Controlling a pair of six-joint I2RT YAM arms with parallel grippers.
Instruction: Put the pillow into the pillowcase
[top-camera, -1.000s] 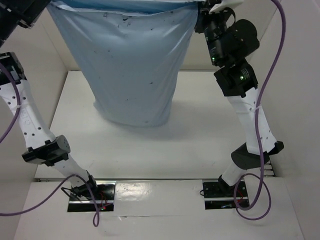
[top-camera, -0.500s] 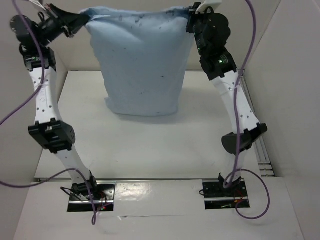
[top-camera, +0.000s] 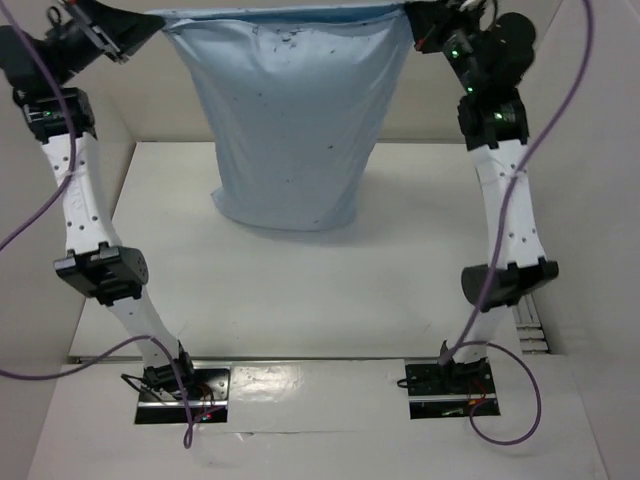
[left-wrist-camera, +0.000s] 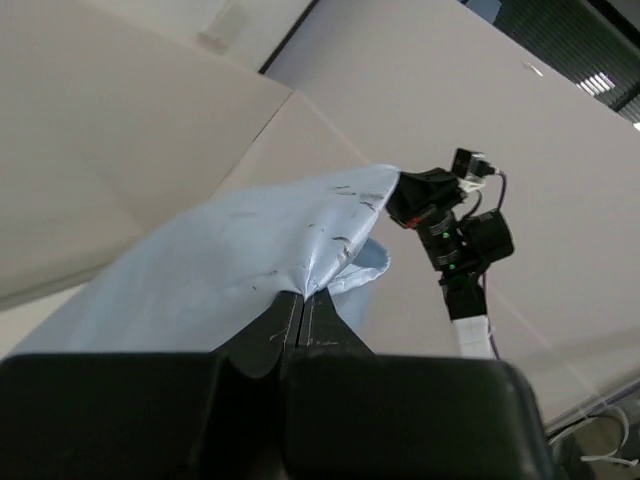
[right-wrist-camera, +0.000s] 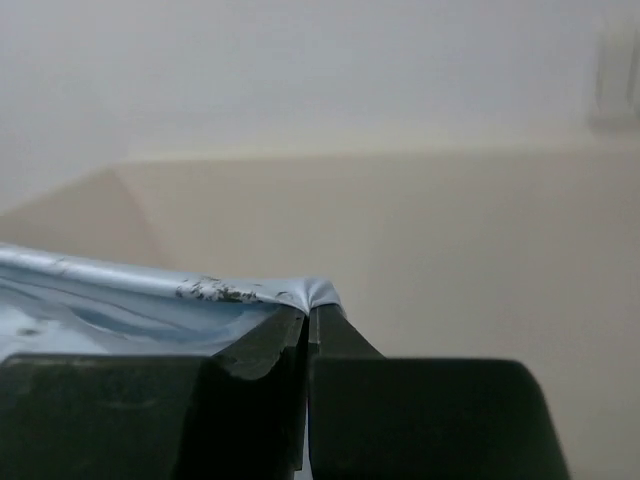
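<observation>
The light blue pillowcase (top-camera: 285, 120) hangs between both arms, bulging and full, its bottom resting on the table. The white pillow does not show; it is hidden or out of view. My left gripper (top-camera: 158, 27) is shut on the pillowcase's upper left corner, seen pinched in the left wrist view (left-wrist-camera: 302, 295). My right gripper (top-camera: 408, 12) is shut on the upper right corner, seen pinched in the right wrist view (right-wrist-camera: 308, 308). The top edge is stretched taut between them.
The white table (top-camera: 300, 300) is walled by beige panels at the back and sides. Purple cables (top-camera: 545, 120) loop from both arms. The arm bases (top-camera: 180, 385) sit at the near edge.
Both arms have moved down a little, keeping the pillowcase's top edge taut. The sack now hangs a little lower and its bottom sits on the table.
</observation>
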